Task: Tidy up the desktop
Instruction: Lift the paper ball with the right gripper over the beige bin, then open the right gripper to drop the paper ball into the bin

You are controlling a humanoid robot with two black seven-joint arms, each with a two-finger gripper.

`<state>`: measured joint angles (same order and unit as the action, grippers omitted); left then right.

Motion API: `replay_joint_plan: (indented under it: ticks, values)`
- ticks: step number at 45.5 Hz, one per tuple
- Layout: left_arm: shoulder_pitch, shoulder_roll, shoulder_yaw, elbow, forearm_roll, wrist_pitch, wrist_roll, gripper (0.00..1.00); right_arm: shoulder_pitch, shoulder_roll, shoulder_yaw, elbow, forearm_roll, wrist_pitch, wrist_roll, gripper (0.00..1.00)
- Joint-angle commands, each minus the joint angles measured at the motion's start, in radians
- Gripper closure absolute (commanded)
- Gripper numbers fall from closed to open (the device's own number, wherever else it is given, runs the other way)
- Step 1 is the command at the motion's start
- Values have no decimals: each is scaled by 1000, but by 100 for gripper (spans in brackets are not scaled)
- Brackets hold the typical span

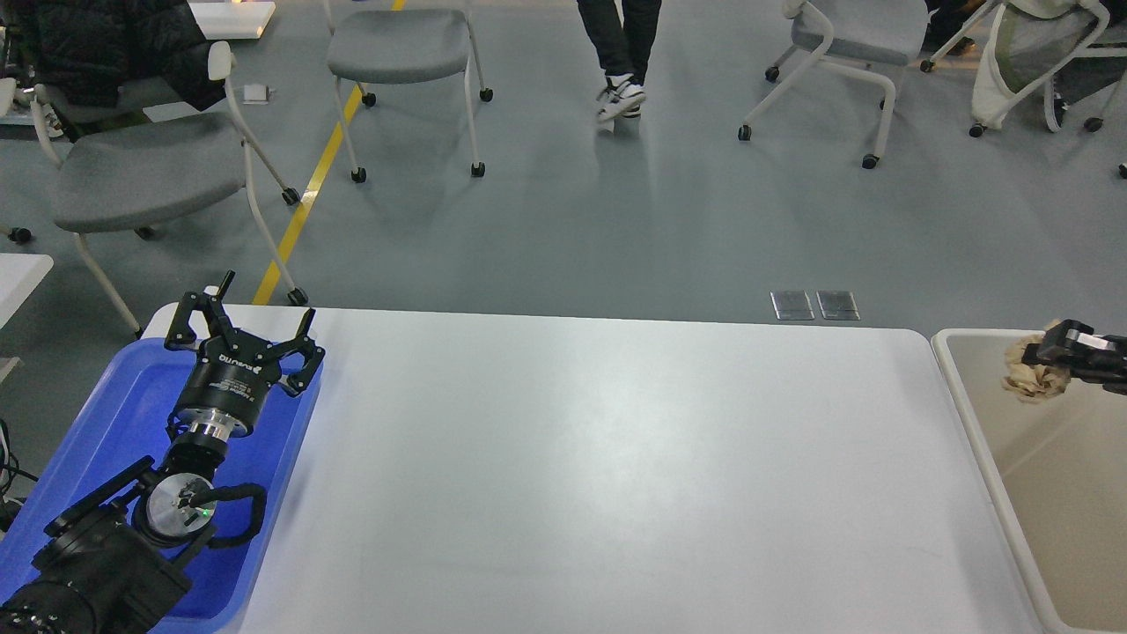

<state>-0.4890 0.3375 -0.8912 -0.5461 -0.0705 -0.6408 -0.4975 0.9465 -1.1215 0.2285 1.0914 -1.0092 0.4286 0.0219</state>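
Observation:
The white desktop (599, 467) fills the middle of the head view. My right gripper (1048, 350) is shut on a crumpled brown paper ball (1032, 377) and holds it in the air over the beige bin (986, 440) at the right edge. Most of the right arm is out of view. My left gripper (245, 328) is open and empty, fingers spread, above the far end of the blue tray (97, 431) at the left.
Grey chairs (141, 167) stand on the floor beyond the table's far edge. A person's legs (621, 53) are at the far middle. A small white table corner (18, 273) is at the left.

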Motion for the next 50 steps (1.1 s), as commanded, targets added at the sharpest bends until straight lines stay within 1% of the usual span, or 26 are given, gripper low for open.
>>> replay_joint_plan:
  ticks: [1,3,10,14,18,22,25,28,33,38,44,50]
  values:
    - [0,0,0,0,0,0,0,0,34,-5,40,-106,53,-109,-7,100]
    - [0,0,0,0,0,0,0,0,29,22,37,-149,101,-164,-8,100]
    - [0,0,0,0,0,0,-1,0,9,130,31,-339,273,-307,-13,100]
    - [0,0,0,0,0,0,-1,0,-12,235,32,-505,374,-419,-13,100]
    - [0,0,0,0,0,0,0,0,-26,347,34,-695,507,-491,-14,100]
    - [0,0,0,0,0,0,-1,0,-38,449,34,-875,653,-513,-31,100]
    - [0,0,0,0,0,0,0,0,-54,503,35,-958,754,-519,-57,100]
    - [-3,0,1,0,0,0,-1,0,-74,531,48,-992,848,-537,-88,100]
    - [-3,0,1,0,0,0,-1,0,-114,555,51,-999,1021,-594,-144,100]
    - [-3,0,1,0,-2,1,-1,0,-135,571,51,-1001,1173,-616,-186,100]
    - [-3,0,1,0,-2,1,-1,0,-170,583,51,-999,1297,-628,-217,100]
    - [-3,0,1,0,-2,1,-1,0,-203,618,55,-999,1336,-634,-224,100]
